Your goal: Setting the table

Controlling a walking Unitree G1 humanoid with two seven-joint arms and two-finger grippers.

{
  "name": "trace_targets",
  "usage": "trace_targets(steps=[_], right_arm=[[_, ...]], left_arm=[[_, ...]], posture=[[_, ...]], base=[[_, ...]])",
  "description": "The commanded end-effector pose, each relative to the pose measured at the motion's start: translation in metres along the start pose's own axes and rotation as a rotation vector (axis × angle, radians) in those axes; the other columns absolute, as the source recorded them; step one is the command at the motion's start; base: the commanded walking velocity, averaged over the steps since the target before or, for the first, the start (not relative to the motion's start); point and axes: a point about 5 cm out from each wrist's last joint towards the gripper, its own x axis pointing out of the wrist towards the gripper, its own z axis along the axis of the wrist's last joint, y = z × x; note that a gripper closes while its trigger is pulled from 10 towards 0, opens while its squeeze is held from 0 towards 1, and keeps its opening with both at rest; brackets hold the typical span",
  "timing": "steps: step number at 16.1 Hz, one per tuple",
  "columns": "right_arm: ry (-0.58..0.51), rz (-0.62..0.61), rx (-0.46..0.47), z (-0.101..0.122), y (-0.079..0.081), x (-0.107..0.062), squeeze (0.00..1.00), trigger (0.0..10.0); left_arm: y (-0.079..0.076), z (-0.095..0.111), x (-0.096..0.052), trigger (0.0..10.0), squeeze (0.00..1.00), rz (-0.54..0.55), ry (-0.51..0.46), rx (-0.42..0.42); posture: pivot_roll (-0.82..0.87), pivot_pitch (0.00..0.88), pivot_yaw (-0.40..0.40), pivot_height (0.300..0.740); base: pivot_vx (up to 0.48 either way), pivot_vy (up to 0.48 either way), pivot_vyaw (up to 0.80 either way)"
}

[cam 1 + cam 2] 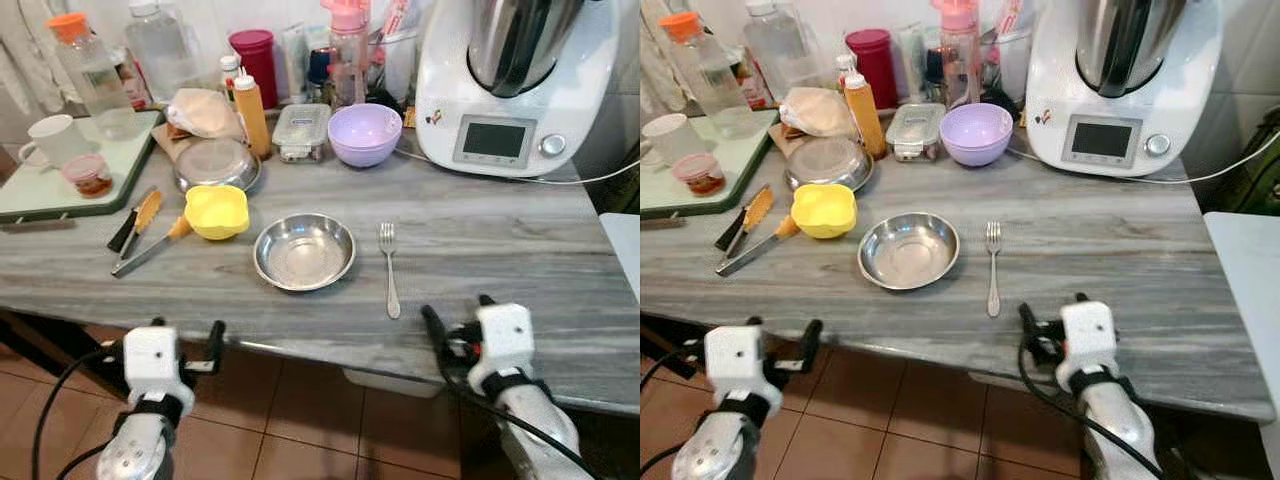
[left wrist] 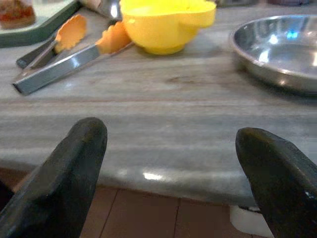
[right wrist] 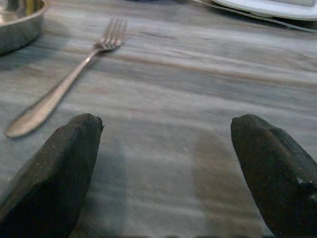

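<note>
Far left: green tray (image 1: pixel 40 195) carrying a white mug (image 1: pixel 52 138) and a small jar (image 1: pixel 88 175); not part of the place setting as it stands.

Left gripper (image 1: pixel 185 345) hangs off the near edge of the counter (image 1: pixel 500 250), fingers apart, holding nothing. Beyond it lie orange-tipped tongs (image 1: pixel 150 235) and a yellow bowl (image 1: pixel 217 211), touching each other.

Centre: steel plate (image 1: pixel 304 251) set near the front edge, empty. Fork (image 1: pixel 389 268) lies just to its right, tines pointing far, apart from the plate.

Right gripper (image 1: pixel 455 325) sits over the near edge, just right of the fork handle, fingers spread, nothing between them.

Judgement: one place looks laid — plate and fork down. No spoon, knife or cup beside the plate yet; the purple bowl (image 1: pixel 365 133) at the far side may be what is left to bring.
</note>
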Motion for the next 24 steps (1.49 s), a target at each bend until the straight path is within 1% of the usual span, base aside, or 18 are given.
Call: trace_targets(steps=[1, 2, 3, 4, 5, 6, 9, 12, 15, 20, 24], right_arm=[[-0.02, -0.019, -0.001, 0.005, -0.004, -0.002, 0.0, 10.0], [-0.029, -0.019, -0.001, 0.007, -0.003, 0.0, 0.0, 10.0], [-0.064, -0.004, -0.025, 0.015, 0.0, 0.005, 0.0, 10.0], [-0.086, 0.0, -0.029, 0.02, 0.002, 0.009, 0.0, 10.0], [-0.123, 0.002, -0.042, 0.032, 0.004, 0.015, 0.0, 10.0], [-0.158, 0.0, -0.06, 0.043, 0.004, 0.02, 0.0, 10.0], [-0.246, 0.0, -0.067, 0.071, 0.006, 0.03, 0.0, 10.0], [-0.239, 0.0, -0.064, 0.07, 0.008, 0.029, 0.0, 10.0], [-0.206, 0.0, -0.058, 0.064, 0.011, 0.025, 0.0, 10.0], [-0.2, 0.014, -0.052, 0.063, 0.016, 0.025, 0.0, 10.0], [-0.226, 0.021, -0.063, 0.069, 0.019, 0.028, 0.0, 10.0]], left_arm=[[-0.001, 0.001, 0.0, 10.0, 0.0, -0.007, -0.008, 0.016], [-0.003, 0.001, 0.0, 10.0, 0.0, -0.012, -0.009, 0.014], [-0.008, 0.002, 0.001, 10.0, 0.0, -0.028, -0.011, 0.001], [-0.009, 0.002, 0.003, 10.0, 0.0, -0.027, -0.013, -0.003], [-0.007, 0.005, 0.005, 10.0, 0.0, -0.013, -0.022, -0.019], [-0.008, 0.008, 0.007, 10.0, 0.0, -0.022, -0.039, -0.018], [-0.012, 0.019, 0.012, 10.0, 0.0, -0.041, -0.078, -0.023], [-0.01, 0.021, 0.011, 10.0, 0.0, -0.034, -0.089, -0.02], [-0.008, 0.019, 0.01, 10.0, 0.0, -0.024, -0.08, -0.03], [-0.01, 0.021, 0.012, 10.0, 0.0, -0.036, -0.077, -0.031], [-0.007, 0.022, 0.013, 10.0, 0.0, -0.022, -0.073, -0.024]], posture=[[-0.19, 0.095, 0.114, 0.74], [-0.19, 0.095, 0.114, 0.74], [-0.19, 0.099, 0.116, 0.74], [-0.19, 0.098, 0.114, 0.74], [-0.19, 0.097, 0.11, 0.74], [-0.19, 0.097, 0.11, 0.74], [-0.18, 0.097, 0.101, 0.74], [-0.18, 0.104, 0.101, 0.74], [-0.18, 0.11, 0.105, 0.74], [-0.18, 0.118, 0.11, 0.74], [-0.17, 0.114, 0.111, 0.74]], base=[[0.0, 0.0, 0.0], [0.0, 0.0, 0.0], [0.0, 0.0, 0.0], [0.0, 0.0, 0.0], [0.0, 0.0, 0.0], [0.0, 0.0, 0.0], [0.0, 0.0, 0.0], [0.0, 0.0, -0.14], [0.0, 0.0, -0.62], [0.0, 0.0, -0.72], [0.0, 0.0, 0.0]])
